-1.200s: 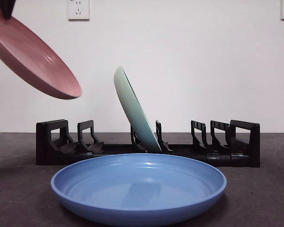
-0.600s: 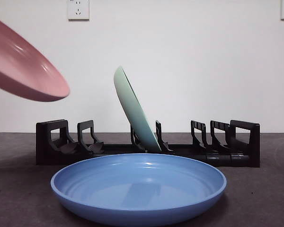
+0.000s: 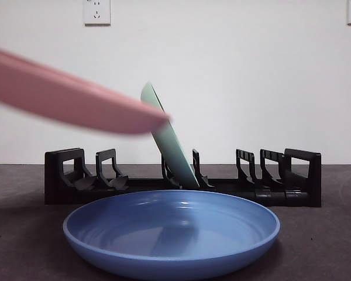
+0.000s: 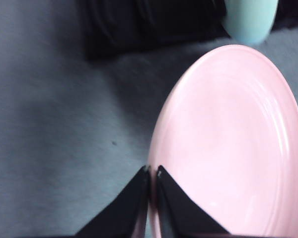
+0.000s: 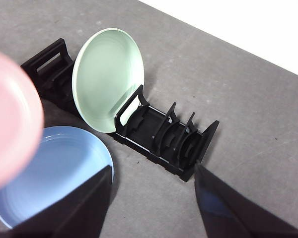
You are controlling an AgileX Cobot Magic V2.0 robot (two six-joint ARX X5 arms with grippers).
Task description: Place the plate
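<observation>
My left gripper point(image 4: 152, 171) is shut on the rim of a pink plate point(image 4: 228, 144). In the front view the pink plate point(image 3: 70, 99) is blurred, held in the air at the left, nearly flat, its edge reaching in front of the green plate point(image 3: 167, 143). The green plate point(image 5: 107, 77) stands tilted in a middle slot of the black dish rack point(image 3: 70, 175). The pink plate also shows in the right wrist view point(image 5: 10, 119). My right gripper point(image 5: 151, 198) is open and empty, high above the table.
A large blue plate point(image 3: 171, 231) lies flat on the dark table in front of the rack; it shows in the right wrist view too point(image 5: 59, 173). The rack point(image 5: 181, 144) has empty slots at both ends. White wall with sockets behind.
The pink plate has swung from a steep tilt to nearly flat and moved right, now overlapping the green plate in the front view. The green and blue plates have not moved.
</observation>
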